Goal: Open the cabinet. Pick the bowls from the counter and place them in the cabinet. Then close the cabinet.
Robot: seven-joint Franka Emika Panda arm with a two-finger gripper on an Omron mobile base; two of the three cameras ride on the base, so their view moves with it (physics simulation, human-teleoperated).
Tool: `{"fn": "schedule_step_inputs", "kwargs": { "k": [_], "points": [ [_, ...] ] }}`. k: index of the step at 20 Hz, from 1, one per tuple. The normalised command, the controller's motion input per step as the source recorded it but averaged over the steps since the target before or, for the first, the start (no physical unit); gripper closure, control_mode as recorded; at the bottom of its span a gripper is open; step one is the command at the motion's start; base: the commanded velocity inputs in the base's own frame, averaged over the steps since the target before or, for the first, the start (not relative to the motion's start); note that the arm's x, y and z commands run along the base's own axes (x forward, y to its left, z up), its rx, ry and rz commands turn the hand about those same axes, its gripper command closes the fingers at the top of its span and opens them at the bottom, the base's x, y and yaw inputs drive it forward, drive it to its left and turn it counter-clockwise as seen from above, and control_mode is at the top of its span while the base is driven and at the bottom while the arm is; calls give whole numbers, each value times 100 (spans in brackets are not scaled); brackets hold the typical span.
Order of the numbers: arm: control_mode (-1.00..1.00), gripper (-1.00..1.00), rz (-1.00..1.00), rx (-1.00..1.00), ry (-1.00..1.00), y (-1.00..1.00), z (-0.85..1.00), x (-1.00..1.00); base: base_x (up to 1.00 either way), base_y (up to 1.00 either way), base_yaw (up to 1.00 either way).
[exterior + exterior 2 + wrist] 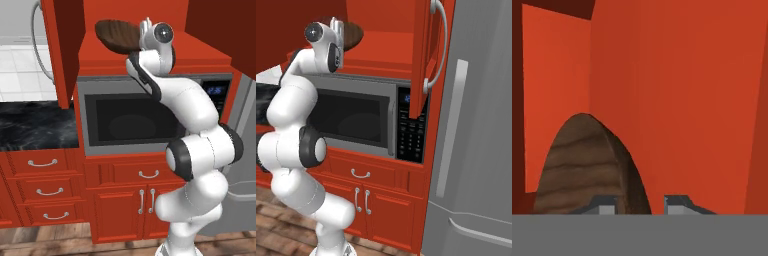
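The red cabinet (200, 55) stands open, with its left door (65, 50) and right door (423, 55) swung out. My gripper (138, 39) reaches into it at shelf height. A dark brown wood-grained bowl (117, 35) hangs tilted on edge at the fingers, just above the cabinet floor. In the hand view the bowl (582, 170) has its rim between the fingertips of the gripper (641, 205). The left fingertip is against the bowl wall, and a thin gap shows before the right one. From the right side the bowl (353, 34) pokes out behind the hand. The black counter (35, 125) lies at the left.
A built-in microwave (130, 117) sits right under the cabinet. Red drawers and small lower doors (145, 200) are below it. A grey fridge (476, 125) stands at the right, close to the open right door with its curved silver handle (442, 45).
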Motion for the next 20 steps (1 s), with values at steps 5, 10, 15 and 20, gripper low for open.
{"fn": "schedule_step_inputs", "kwargs": {
  "k": [5, 10, 15, 20],
  "points": [
    [-100, -100, 0, 0, -3, 0, 0, 0, 0, 0, 0],
    [-100, -100, 0, 2, -27, -6, 0, -48, 0, 0, 0],
    [-100, -100, 0, 2, -13, -3, 0, -54, 0, 0, 0],
    [-100, -100, 0, 0, -9, 0, 34, -41, 0, 0, 0]
  ]
}}
